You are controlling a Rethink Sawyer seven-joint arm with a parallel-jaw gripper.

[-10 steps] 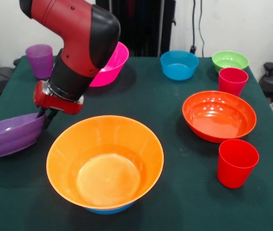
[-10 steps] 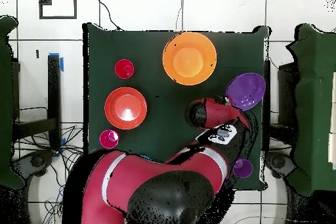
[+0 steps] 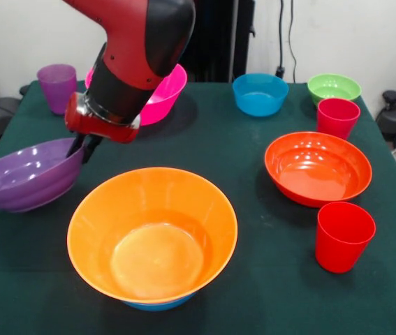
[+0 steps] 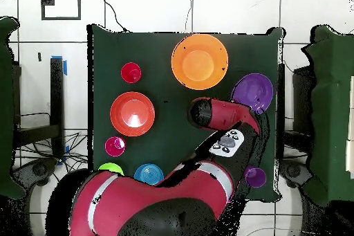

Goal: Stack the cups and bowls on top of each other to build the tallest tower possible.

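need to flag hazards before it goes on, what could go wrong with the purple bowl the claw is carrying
1. The claw pinches the purple bowl only at its rim, and the bowl hangs tilted, so it could slip or swing free.
2. The purple bowl is close beside the orange bowl, which sits on a blue bowl; a low pass might knock that pile.
3. The arm's bulk hangs just in front of the pink bowl, so a wide swing could brush it.
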